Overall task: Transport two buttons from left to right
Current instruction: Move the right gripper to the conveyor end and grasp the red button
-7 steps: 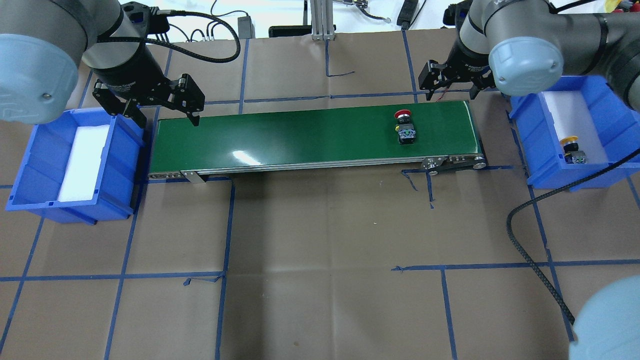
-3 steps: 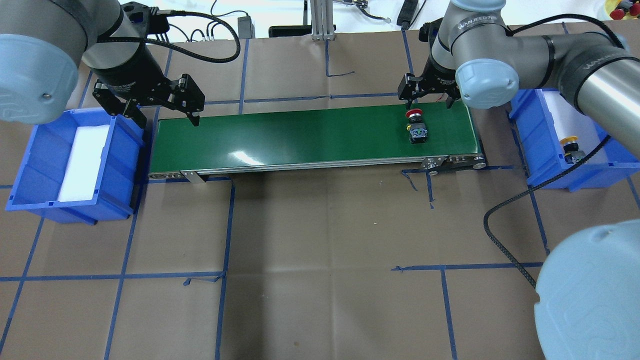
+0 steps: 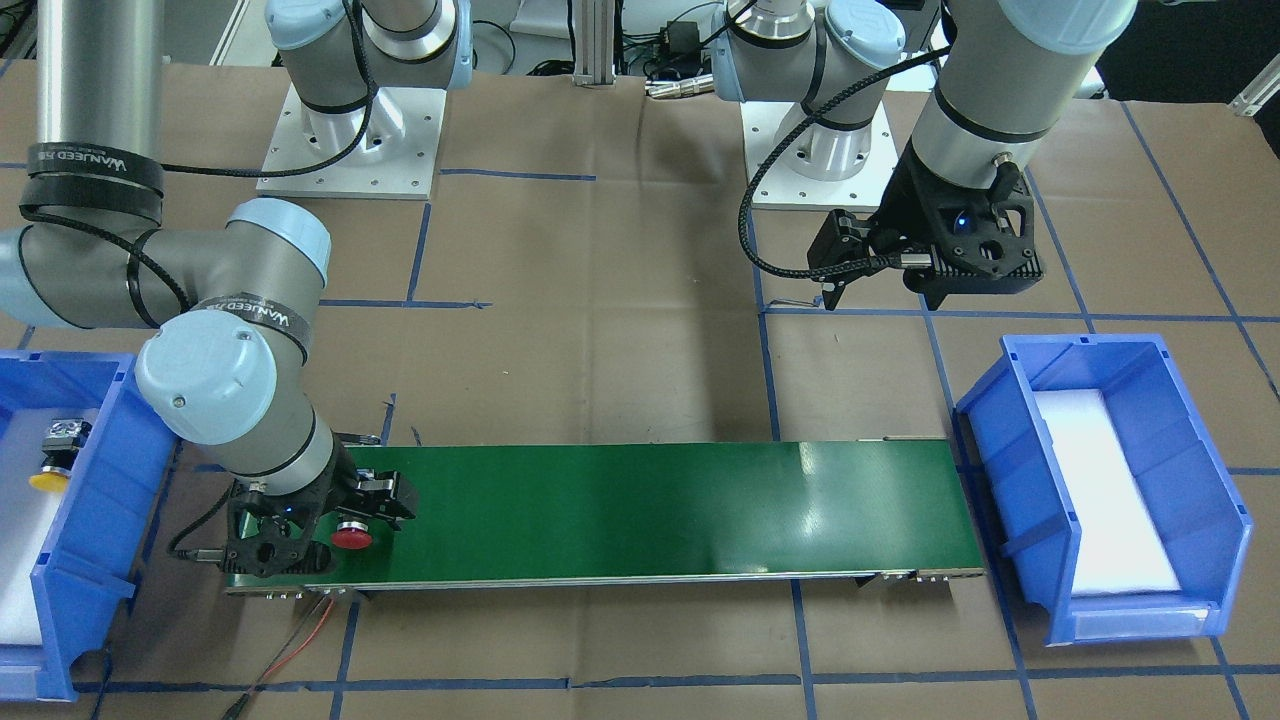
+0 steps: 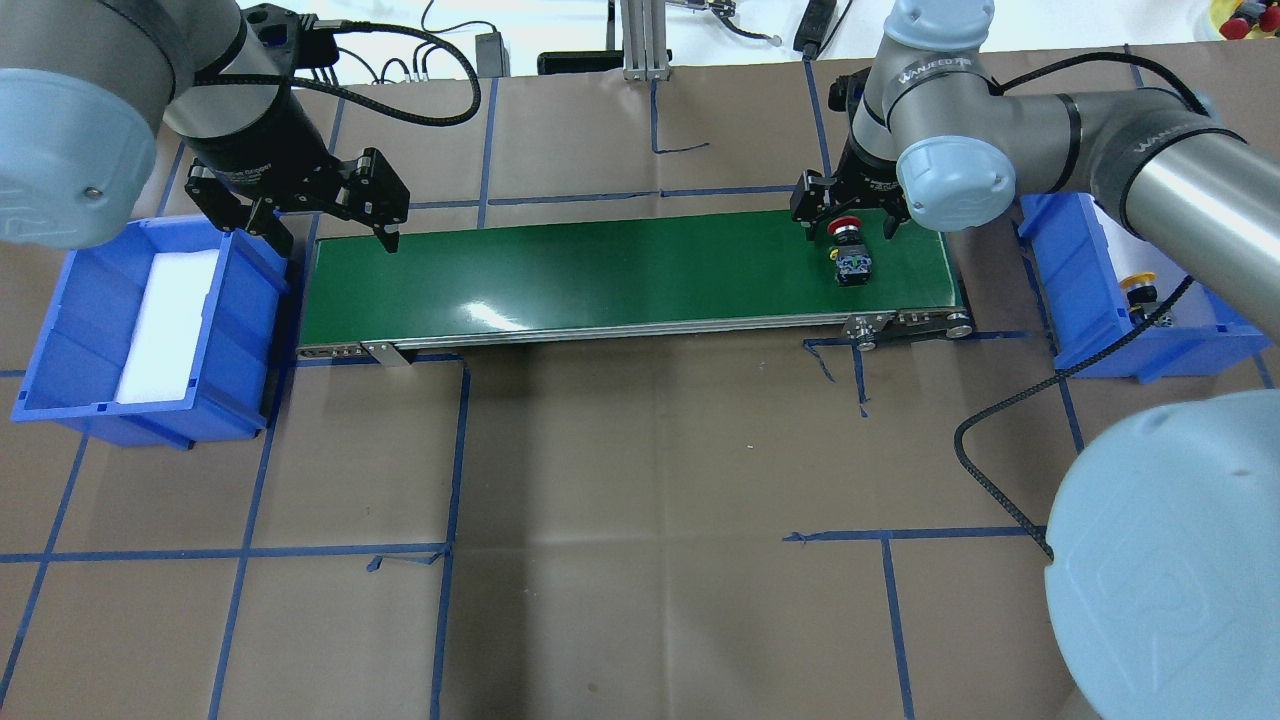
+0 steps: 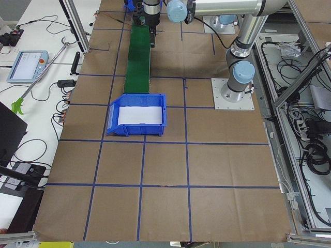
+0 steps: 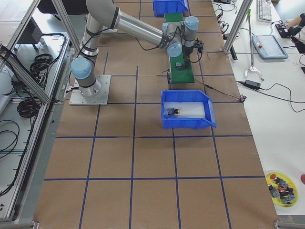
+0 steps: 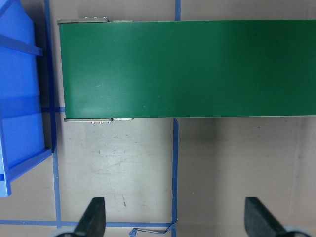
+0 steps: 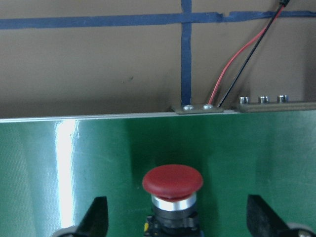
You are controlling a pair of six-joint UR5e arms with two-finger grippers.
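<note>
The red button (image 4: 853,266) stands on the green conveyor belt (image 4: 600,270) near its right end. Its red cap (image 8: 172,180) shows in the right wrist view. My right gripper (image 4: 848,222) is open and low over the belt, one finger on each side of the red button, not touching it. The yellow button (image 4: 1140,286) lies in the right blue bin (image 4: 1075,300) on white foam. My left gripper (image 4: 330,238) is open and empty above the belt's left end, beside the left blue bin (image 4: 250,265).
The left bin holds only a white foam pad (image 4: 165,325). A black cable (image 4: 1000,470) loops over the table in front of the right bin. A red and black wire (image 8: 232,74) runs off the belt's far edge.
The red button has ridden the belt to the right. My right arm came down around the button. The left arm has not moved.
</note>
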